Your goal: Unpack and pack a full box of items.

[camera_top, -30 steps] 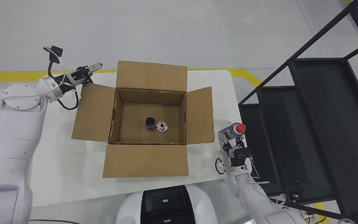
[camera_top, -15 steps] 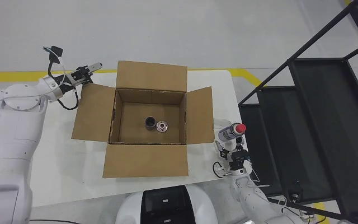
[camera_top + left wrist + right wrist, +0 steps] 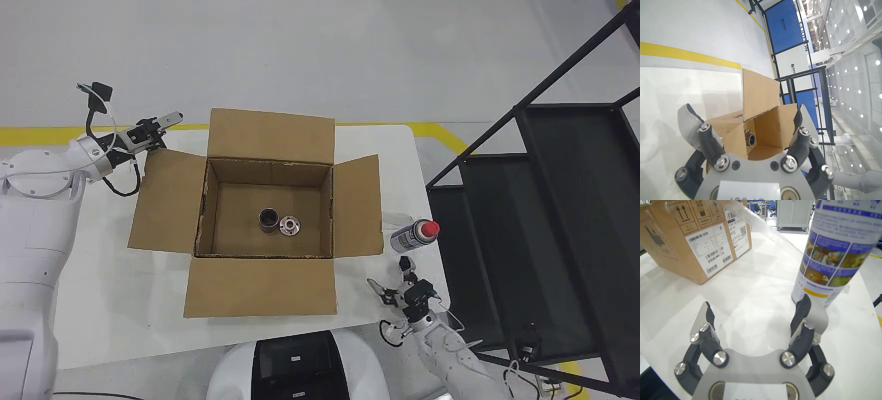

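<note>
box (image 3: pixel 165 213) sits open in the middle of the table (image 3: pixel 115 305), all four flaps spread outward. on its floor you have two small parts: a dark cylinder (image 3: pixel 268 218) and a metal ring (image 3: pixel 290 226) just beside it; whether they touch, you can't tell from above. the rest of the box floor is bare cardboard. the can (image 3: pixel 413 235), red-capped, stands on the table off the box's right flap, near it but apart. your right gripper (image 3: pixel 389 277) sits low at the table's front right corner, on the near side of the can, fingers spread wide with nothing between them. in the right wrist view that gripper (image 3: pixel 756 303) faces the can (image 3: pixel 831 256), which stands upright on the table (image 3: pixel 745 279); one fingertip (image 3: pixel 802 306) lines up with the can's base, contact not certain, and the top view shows a gap. the box (image 3: pixel 696 237) lies farther off in that view, its labelled side toward the camera. your left gripper (image 3: pixel 165 122) hangs by the back left corner of the box, beyond the left flap, well apart from the can. in the left wrist view its jaws are apart and empty (image 3: pixel 745 109), and past them you see the box (image 3: pixel 761 91) with the cylinder (image 3: pixel 750 139) lying on its side inside. black steps (image 3: pixel 540 200) stand right of the table.
</note>
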You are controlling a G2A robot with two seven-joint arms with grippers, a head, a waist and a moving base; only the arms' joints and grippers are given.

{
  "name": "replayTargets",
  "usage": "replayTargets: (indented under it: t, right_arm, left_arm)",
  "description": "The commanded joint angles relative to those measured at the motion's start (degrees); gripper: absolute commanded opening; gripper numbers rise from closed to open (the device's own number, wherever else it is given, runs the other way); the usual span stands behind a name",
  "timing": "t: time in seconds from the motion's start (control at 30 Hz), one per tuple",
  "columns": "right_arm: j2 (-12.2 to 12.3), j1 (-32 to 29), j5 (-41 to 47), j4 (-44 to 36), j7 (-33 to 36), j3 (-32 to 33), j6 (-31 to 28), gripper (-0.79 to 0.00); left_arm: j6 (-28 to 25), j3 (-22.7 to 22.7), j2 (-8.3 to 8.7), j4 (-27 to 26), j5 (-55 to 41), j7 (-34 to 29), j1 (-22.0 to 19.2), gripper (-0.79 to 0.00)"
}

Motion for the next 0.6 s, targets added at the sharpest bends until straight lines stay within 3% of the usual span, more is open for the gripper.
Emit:
replayTargets:
  t: [0.0,0.57]
  right_arm:
    - [0.05,0.34,0.63,-1.42,1.19,0.0,-0.56,0.0]
    - [0.01,3.17,3.64,-1.18,6.21,-0.56,2.91,0.0]
  left_arm:
    - [0.0,0.0,0.0,0.0,-0.03,0.0,0.0,0.0]
    - [0.0,0.0,0.0,0.0,-0.03,0.0,0.0,0.0]
